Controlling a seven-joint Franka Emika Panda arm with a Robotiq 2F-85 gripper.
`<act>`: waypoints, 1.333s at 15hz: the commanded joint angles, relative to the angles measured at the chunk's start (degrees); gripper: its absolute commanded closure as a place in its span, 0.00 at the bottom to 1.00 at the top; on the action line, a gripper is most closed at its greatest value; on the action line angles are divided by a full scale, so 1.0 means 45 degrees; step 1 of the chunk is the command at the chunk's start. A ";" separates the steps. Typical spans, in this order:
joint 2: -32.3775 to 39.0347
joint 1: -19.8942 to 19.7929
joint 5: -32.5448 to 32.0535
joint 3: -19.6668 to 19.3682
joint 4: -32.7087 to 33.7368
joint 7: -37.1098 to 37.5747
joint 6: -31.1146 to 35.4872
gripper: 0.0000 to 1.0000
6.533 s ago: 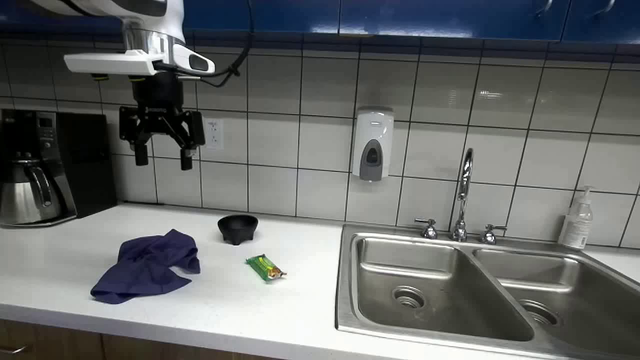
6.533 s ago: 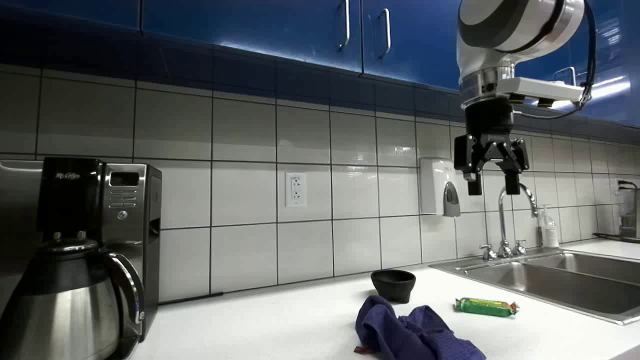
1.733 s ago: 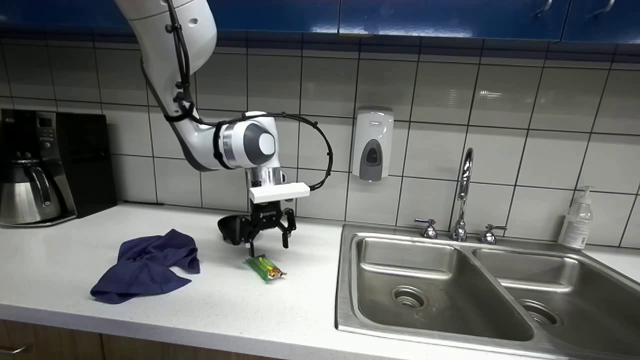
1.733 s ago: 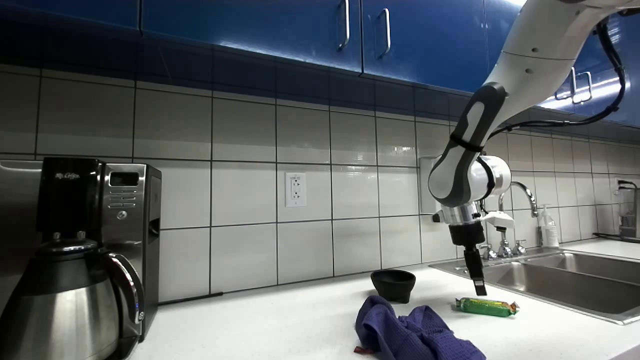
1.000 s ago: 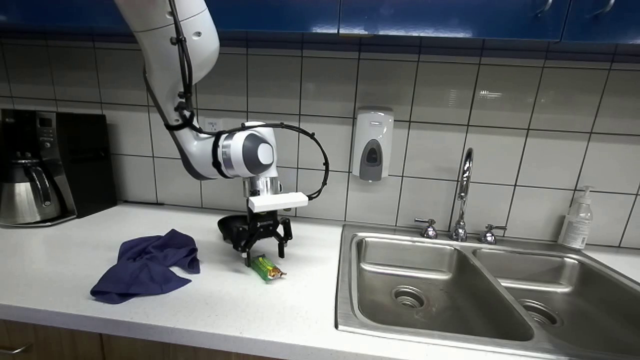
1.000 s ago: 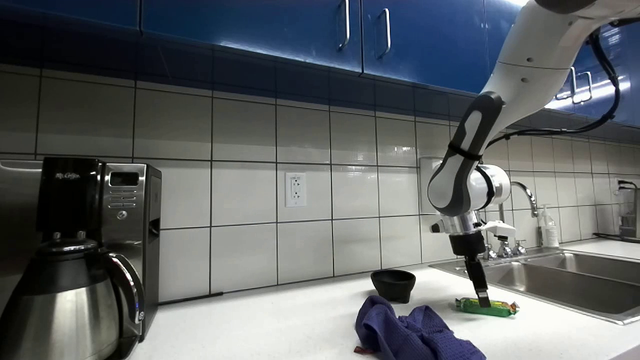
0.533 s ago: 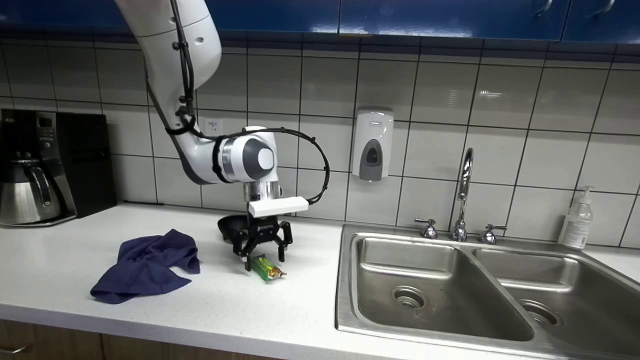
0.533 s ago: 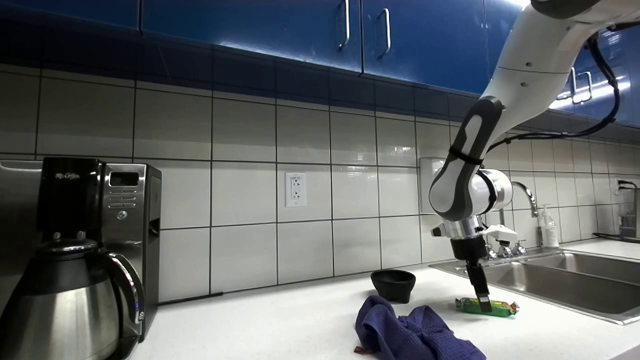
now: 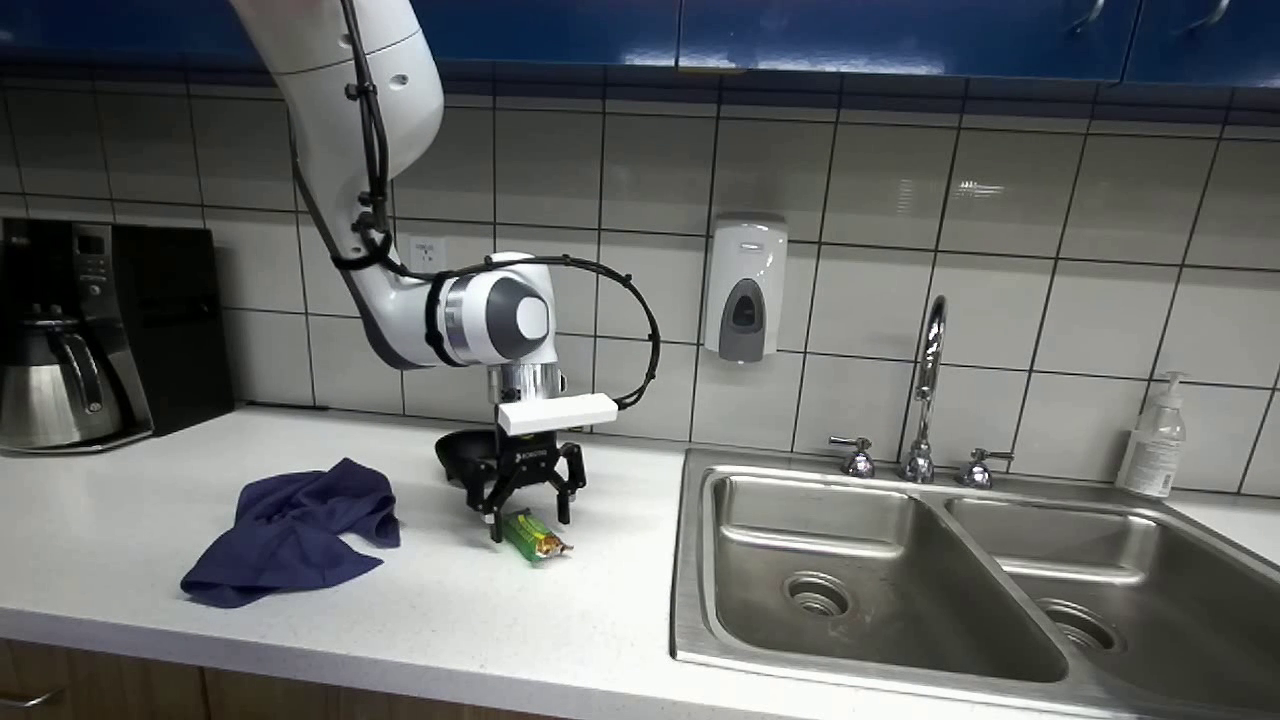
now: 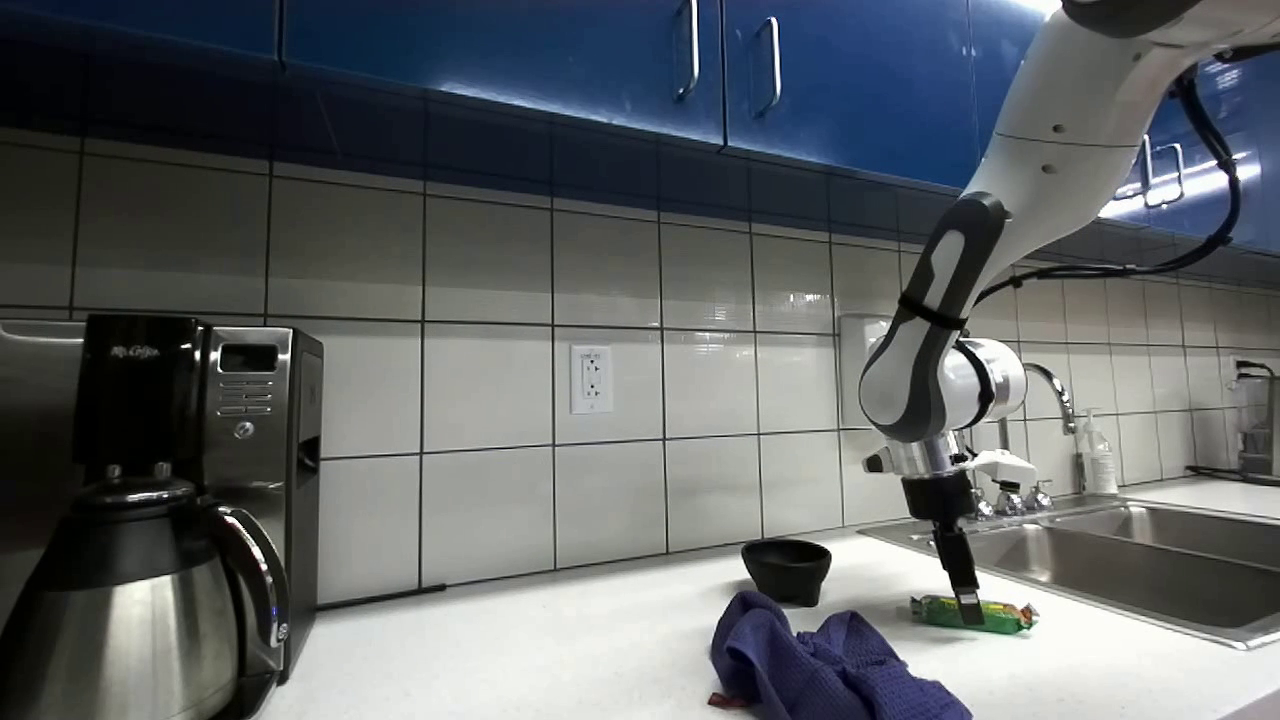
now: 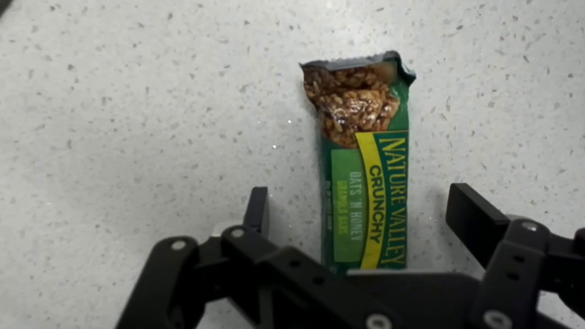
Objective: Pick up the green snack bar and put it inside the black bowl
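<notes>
The green snack bar (image 9: 540, 543) lies flat on the white counter in both exterior views (image 10: 1003, 618). In the wrist view the snack bar (image 11: 361, 137) runs up and down the picture, its lower end hidden by the gripper body. My gripper (image 11: 358, 201) is open, with one finger on each side of the bar and a gap on both sides. In an exterior view the gripper (image 9: 530, 527) is low over the bar, fingertips near the counter. The black bowl (image 10: 787, 575) stands upright close by; in an exterior view the gripper partly covers the bowl (image 9: 461, 456).
A crumpled purple cloth (image 9: 300, 540) lies near the bowl. A steel double sink (image 9: 690, 570) is set in the counter on the bar's other side. A coffee maker (image 10: 200, 420) stands at the counter's far end. A tiled wall is behind the bowl.
My gripper has come down from high above the counter to around the bar, staying open. In the last half second it has barely moved. The bar, bowl and cloth have not moved.
</notes>
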 commanded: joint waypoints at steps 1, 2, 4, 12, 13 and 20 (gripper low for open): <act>-0.0062 -0.0123 -0.0095 0.0177 -0.0060 0.0117 -0.0047 0.00; -0.0119 -0.0083 -0.0081 0.0202 -0.0127 0.0173 -0.0077 0.00; -0.0120 -0.0020 -0.0093 0.0211 -0.0159 0.0321 -0.0062 0.00; -0.0047 0.0030 -0.0166 0.0218 0.0022 0.0472 -0.0075 0.00; -0.0052 0.0021 -0.0194 0.0214 0.0035 0.0430 -0.0085 0.00; 0.0015 0.0015 -0.0277 0.0142 0.0230 0.0546 -0.0210 0.25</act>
